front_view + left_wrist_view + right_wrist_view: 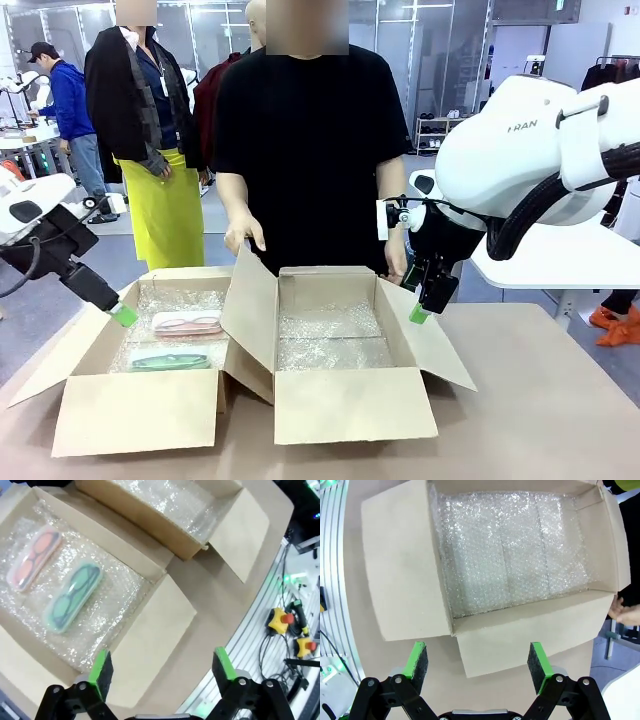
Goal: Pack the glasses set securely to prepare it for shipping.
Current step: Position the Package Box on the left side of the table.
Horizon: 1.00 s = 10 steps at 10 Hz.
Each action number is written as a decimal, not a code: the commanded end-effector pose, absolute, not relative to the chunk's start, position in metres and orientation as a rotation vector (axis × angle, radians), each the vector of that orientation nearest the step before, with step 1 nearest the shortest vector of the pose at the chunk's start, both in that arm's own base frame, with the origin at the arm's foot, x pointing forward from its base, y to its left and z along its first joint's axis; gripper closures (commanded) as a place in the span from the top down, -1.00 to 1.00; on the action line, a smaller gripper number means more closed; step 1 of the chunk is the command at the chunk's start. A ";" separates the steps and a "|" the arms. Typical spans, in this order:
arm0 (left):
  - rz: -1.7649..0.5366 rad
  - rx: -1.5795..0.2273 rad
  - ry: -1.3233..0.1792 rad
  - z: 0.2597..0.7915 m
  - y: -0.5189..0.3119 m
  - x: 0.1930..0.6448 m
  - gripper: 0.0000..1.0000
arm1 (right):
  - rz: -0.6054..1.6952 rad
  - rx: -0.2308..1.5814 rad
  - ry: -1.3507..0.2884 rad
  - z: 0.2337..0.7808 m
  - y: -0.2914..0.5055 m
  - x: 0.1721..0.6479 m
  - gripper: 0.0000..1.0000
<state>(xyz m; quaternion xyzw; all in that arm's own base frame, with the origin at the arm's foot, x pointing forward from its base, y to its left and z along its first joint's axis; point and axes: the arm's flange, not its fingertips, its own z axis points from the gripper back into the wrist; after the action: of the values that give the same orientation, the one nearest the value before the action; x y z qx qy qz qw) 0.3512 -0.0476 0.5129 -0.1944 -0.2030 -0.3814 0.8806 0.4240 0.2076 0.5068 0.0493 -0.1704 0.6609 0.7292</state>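
Front view: left claw (122, 314) and right claw (420, 313) hang wide, angled down over boxes.

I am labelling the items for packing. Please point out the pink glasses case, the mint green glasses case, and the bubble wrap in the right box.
pink glasses case (34, 558), left wrist view, middle of its lid.
mint green glasses case (73, 597), left wrist view, middle of its lid.
bubble wrap (515, 555), right wrist view, middle of the sheet lining the box.
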 end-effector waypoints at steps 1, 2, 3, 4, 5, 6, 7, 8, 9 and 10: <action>-0.789 -0.407 -0.412 0.510 -0.051 0.355 1.00 | 1.449 0.104 -0.365 0.508 0.210 0.424 1.00; -0.789 -0.407 -0.412 0.510 -0.051 0.355 1.00 | 1.449 0.104 -0.365 0.508 0.210 0.424 1.00; -0.789 -0.407 -0.412 0.510 -0.051 0.355 1.00 | 1.449 0.104 -0.365 0.508 0.210 0.424 1.00; -0.789 -0.407 -0.412 0.510 -0.051 0.355 1.00 | 1.449 0.104 -0.365 0.508 0.210 0.424 1.00; -0.789 -0.407 -0.412 0.510 -0.051 0.355 1.00 | 1.449 0.104 -0.365 0.508 0.210 0.424 1.00; -0.789 -0.407 -0.412 0.510 -0.051 0.355 1.00 | 1.449 0.104 -0.365 0.508 0.210 0.424 1.00; -0.789 -0.407 -0.412 0.510 -0.051 0.355 1.00 | 1.449 0.104 -0.365 0.508 0.210 0.424 1.00; -0.789 -0.407 -0.412 0.510 -0.051 0.355 1.00 | 1.449 0.104 -0.365 0.508 0.210 0.424 1.00; -0.789 -0.407 -0.412 0.510 -0.051 0.355 1.00 | 1.449 0.104 -0.365 0.508 0.210 0.424 1.00; -0.789 -0.407 -0.412 0.510 -0.051 0.355 1.00 | 1.449 0.104 -0.365 0.508 0.210 0.424 1.00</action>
<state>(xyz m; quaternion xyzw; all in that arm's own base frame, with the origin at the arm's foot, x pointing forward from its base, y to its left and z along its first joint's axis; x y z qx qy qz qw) 0.3534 -0.0496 0.5078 -0.2066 -0.1974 -0.3859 0.8772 0.4240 0.2076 0.5068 0.0494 -0.1704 0.6609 0.7292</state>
